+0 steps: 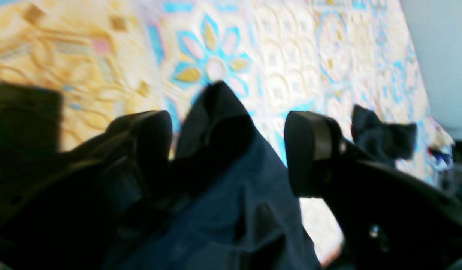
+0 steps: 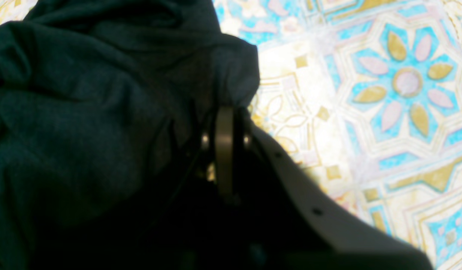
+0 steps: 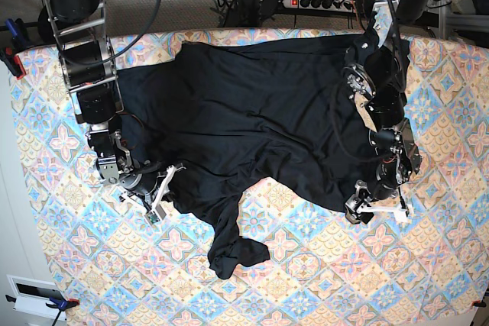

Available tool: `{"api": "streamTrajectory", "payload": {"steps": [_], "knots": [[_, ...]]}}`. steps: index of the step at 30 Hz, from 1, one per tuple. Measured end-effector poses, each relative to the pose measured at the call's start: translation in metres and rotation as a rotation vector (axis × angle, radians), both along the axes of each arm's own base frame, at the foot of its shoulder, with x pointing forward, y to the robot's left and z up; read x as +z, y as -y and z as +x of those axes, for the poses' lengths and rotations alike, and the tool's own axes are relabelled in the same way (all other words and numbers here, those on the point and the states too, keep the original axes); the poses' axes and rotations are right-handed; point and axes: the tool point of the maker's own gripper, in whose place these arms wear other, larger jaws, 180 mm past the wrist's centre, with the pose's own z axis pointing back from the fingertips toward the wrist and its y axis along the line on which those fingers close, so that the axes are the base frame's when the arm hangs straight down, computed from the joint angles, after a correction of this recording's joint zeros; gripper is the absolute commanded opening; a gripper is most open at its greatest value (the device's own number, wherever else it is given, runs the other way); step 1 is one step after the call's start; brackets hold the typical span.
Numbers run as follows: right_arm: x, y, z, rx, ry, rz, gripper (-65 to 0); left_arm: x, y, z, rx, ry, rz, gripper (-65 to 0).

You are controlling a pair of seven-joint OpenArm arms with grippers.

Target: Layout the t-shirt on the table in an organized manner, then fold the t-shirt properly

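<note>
The t-shirt (image 3: pixel 252 127) lies rumpled across the table (image 3: pixel 321 280), not yet flat. The right gripper (image 3: pixel 157 192) pinches its lower edge, presumably to pull it smooth (the close view is blurred). The left gripper (image 3: pixel 380 209) gapes wide over the same edge, gripping nothing.

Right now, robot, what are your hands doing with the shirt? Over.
Right gripper shut on the t-shirt. Left gripper open, shirt fabric between its fingers. Shirt rumpled on the table, not folded. Nothing in the way.
</note>
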Motion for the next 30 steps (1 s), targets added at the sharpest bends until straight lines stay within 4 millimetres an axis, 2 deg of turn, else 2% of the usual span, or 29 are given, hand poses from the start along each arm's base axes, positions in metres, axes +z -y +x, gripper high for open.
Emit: {"api": "streamTrajectory", "payload": {"steps": [3,13,15,17,20,24,26,30], "knots": [[0.0,0.0,0.0,0.0,0.0,0.001,-65.0,0.002,0.008,0.0,-0.019,0.011,-0.036,-19.9],[0.0,0.0,0.0,0.0,0.0,0.0,-65.0,0.001,0.009,-0.001,-0.025,0.006,-0.042,-20.1],[0.0,0.0,0.0,0.0,0.0,0.0,-65.0,0.001,0.01,-0.001,-0.027,0.007,-0.042,-22.1],[-0.001,0.0,-0.001,0.0,-0.002,0.001,-65.0,0.0,0.011,-0.002,-0.033,0.0,-0.046,-27.5],[-0.006,-0.002,-0.006,-0.015,0.012,0.026,-65.0,-0.002,0.013,-0.004,-0.038,-0.009,-0.052,-40.4],[-0.008,-0.002,-0.009,-0.018,0.015,0.038,-65.0,-0.006,0.016,-0.008,-0.046,-0.026,-0.06,-54.5],[-0.008,-0.002,-0.009,-0.018,0.015,0.038,-65.0,-0.008,0.018,-0.01,-0.05,-0.04,-0.06,-64.0],[-0.008,-0.002,-0.009,-0.018,0.015,0.039,-65.0,-0.009,0.019,-0.011,-0.054,-0.044,-0.061,-65.0]]}}
